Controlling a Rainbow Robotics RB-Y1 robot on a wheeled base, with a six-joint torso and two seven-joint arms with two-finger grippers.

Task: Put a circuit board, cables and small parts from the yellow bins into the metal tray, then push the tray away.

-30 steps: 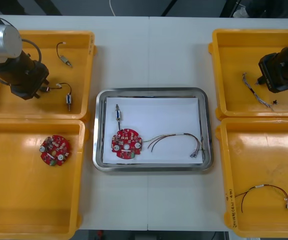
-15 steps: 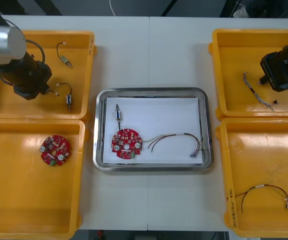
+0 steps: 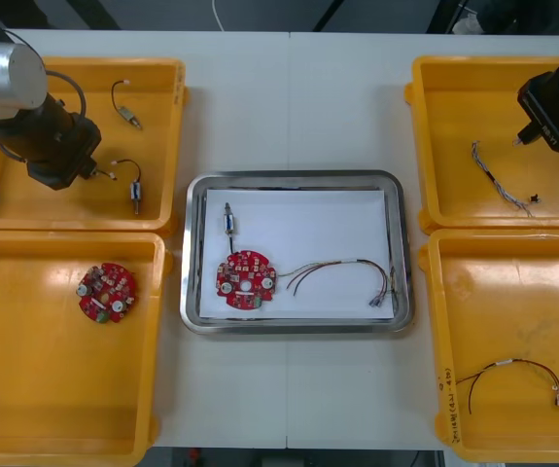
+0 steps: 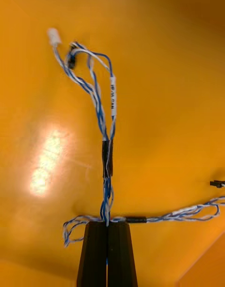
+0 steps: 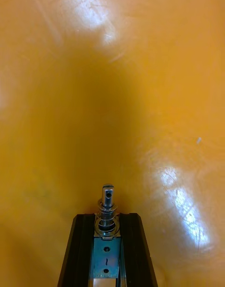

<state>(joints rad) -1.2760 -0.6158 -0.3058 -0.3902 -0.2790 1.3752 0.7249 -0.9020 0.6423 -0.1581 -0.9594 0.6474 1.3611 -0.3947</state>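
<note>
**Gripping 1 thing in the bins**

The left tool (image 5: 108, 217) is squeezing a small metal part (image 5: 108, 203) between its 2 fingers, over the far yellow bin on the left (image 3: 75, 66). The right tool (image 4: 107, 224) is empty above the twisted blue and white cable (image 4: 108, 156) with its fingers closed tight, over the far yellow bin on the right (image 3: 483, 61). The metal tray (image 3: 296, 177) is sitting in the middle of the surface (image 3: 289, 97), holding a red circuit board (image 3: 246, 283). I think the left arm should be rising slowly, so the part is not slipping. Both arms are pointing down into their bins, well apart from the tray.
</note>
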